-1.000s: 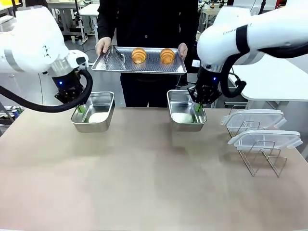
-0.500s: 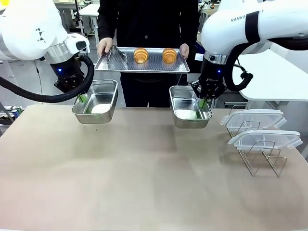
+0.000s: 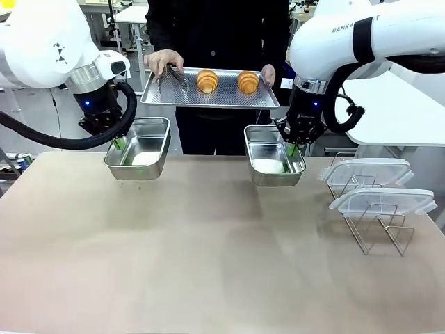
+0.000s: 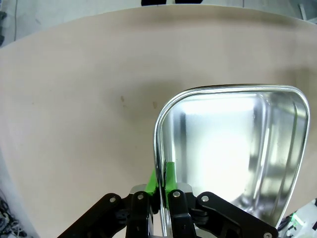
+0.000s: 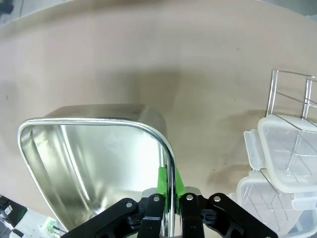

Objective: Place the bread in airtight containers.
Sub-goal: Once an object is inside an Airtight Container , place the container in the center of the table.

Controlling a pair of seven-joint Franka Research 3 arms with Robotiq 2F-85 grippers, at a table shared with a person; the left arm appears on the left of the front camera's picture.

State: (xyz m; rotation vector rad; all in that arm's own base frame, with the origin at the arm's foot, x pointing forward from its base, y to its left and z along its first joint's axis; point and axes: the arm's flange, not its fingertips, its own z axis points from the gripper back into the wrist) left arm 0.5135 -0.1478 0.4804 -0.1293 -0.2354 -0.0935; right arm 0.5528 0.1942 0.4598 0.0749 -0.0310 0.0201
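Croissants (image 3: 207,81) both lie on the tray (image 3: 222,97) the person holds, none packed yet, while below it the left gripper (image 3: 118,143) clamps the rim of the left pan (image 3: 147,133) and the right gripper (image 3: 293,149) that of the right pan (image 3: 266,141), both empty.
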